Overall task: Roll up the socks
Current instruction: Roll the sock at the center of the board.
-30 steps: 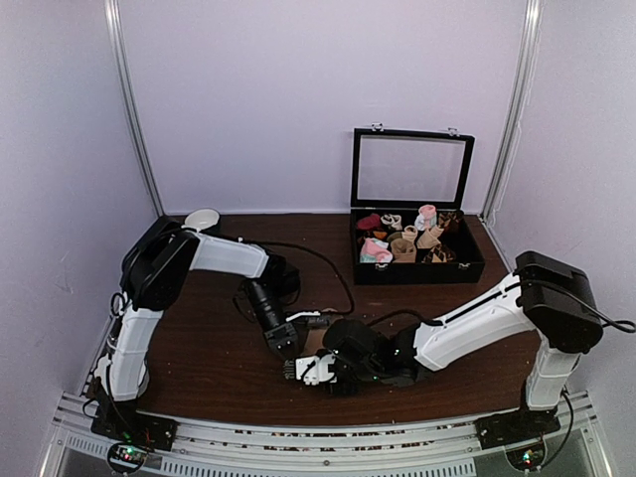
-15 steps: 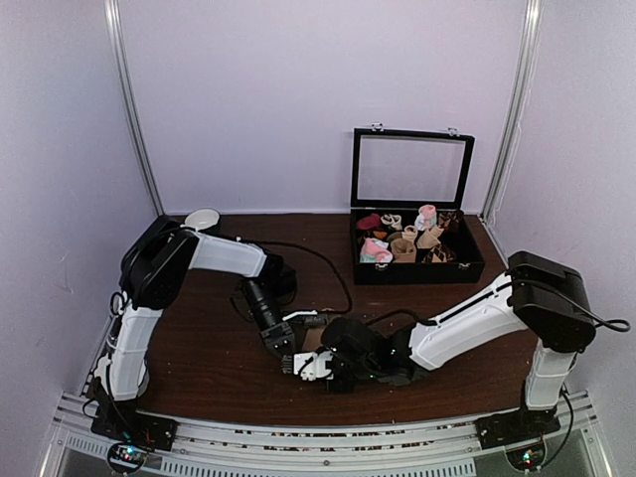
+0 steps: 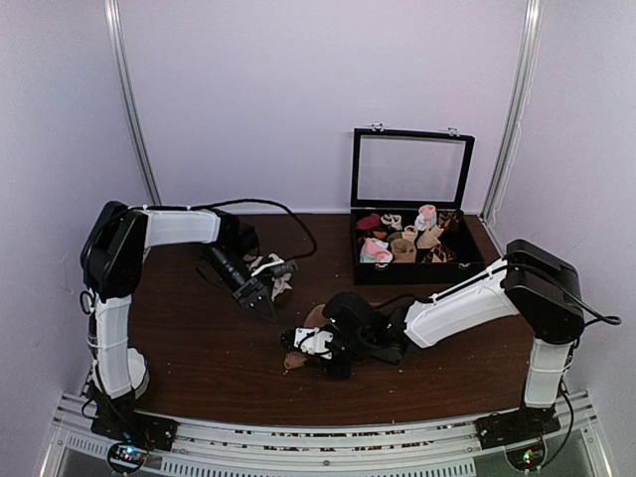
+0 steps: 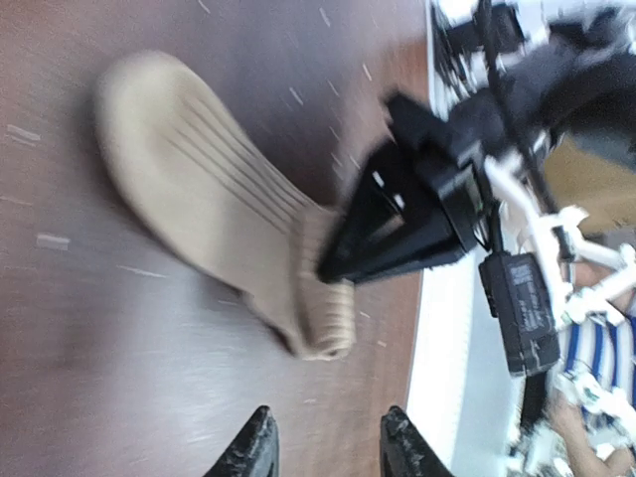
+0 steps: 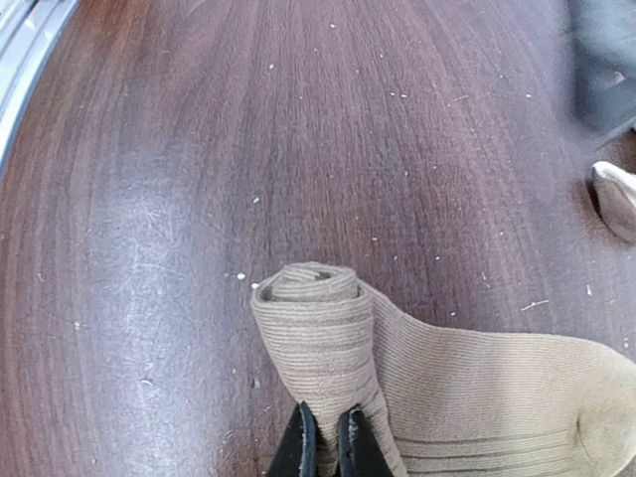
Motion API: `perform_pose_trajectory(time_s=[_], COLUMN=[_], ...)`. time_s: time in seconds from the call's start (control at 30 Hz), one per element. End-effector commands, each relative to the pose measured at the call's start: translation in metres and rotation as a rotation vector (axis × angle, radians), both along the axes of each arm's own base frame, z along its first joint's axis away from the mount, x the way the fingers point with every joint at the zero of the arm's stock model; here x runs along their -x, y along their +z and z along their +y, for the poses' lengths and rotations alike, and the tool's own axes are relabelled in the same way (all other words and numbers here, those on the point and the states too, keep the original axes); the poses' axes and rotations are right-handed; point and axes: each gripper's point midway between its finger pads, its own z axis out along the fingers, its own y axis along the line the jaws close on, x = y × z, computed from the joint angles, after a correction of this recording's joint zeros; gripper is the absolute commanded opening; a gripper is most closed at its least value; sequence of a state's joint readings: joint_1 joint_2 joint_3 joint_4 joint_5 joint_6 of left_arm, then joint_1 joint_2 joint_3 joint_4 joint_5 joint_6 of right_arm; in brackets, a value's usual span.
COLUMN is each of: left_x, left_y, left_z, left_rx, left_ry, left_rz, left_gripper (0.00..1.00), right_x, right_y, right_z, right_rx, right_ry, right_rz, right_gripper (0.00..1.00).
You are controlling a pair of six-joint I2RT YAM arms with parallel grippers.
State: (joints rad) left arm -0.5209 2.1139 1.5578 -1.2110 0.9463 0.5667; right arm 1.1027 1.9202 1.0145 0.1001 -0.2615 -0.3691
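The right gripper has its two black fingers drawn almost together, nipping a fold of a tan-beige ribbed fabric sock. Straight ahead of the fingertips, at 12 o'clock in the right wrist view, one end of that sock is wound into a tight roll. The rest of the sock lies flat on the dark brown wooden table, running off toward 3 o'clock. At the 2 o'clock edge of that view lies a pale rounded scrap; I cannot tell what it is.

From above, the right gripper is low over the table at about 6 o'clock, near the front edge. The sock's free end shows just beyond it.

The left gripper is apart from the sock, at roughly 10 o'clock from the right gripper. In its own camera its fingers stand parted with nothing between them. The sock lies well ahead of them, at 11 o'clock.

At 2 o'clock on the table, well apart from both grippers, is a black box with a raised glass lid. Its compartments hold small rolled bundles, one of them pink and white.
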Motion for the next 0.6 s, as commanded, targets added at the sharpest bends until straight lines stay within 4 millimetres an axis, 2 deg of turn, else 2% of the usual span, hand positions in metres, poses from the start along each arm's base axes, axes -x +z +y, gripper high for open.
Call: perform_pose_trajectory(time_s=[0.0,0.1,0.17,0.33,0.47,0.57], left_x=[-0.035,-0.066,-0.077,-0.078,-0.083,-0.076], left_y=[0.026,0.015,0.006,-0.021,-0.042,-0.057], left_z=[-0.017,-0.032,-0.047,-0.08,-0.089,-0.091], left_rx=[0.073,0.033,0.009,-0.037,-0.08,-0.107], left_ry=[0.059,0.138,0.145,0.104,0.097,0.057], left_rz=[-0.174,-0.285,-0.337,-0.425,-0.471,-0.49], left_gripper=[0.34,0.34,0.33,0.32,0.32,0.33], right_x=[0.034,0.036,0.037,0.036,0.036,0.036], right_y=[-0.054,-0.058,-0.059,-0.059,-0.06,-0.061], right_z=[-0.044,-0.044,-0.044,-0.046,-0.049,-0.051], right_rx=[0.197,0.199,0.205,0.225,0.244,0.254], right_ry=[0.013,0.014,0.018,0.019,0.017,0.011], right_rz=[0.198,0.217,0.222,0.219,0.214,0.219], right_gripper=[0.0,0.0,0.0,0.0,0.0,0.0])
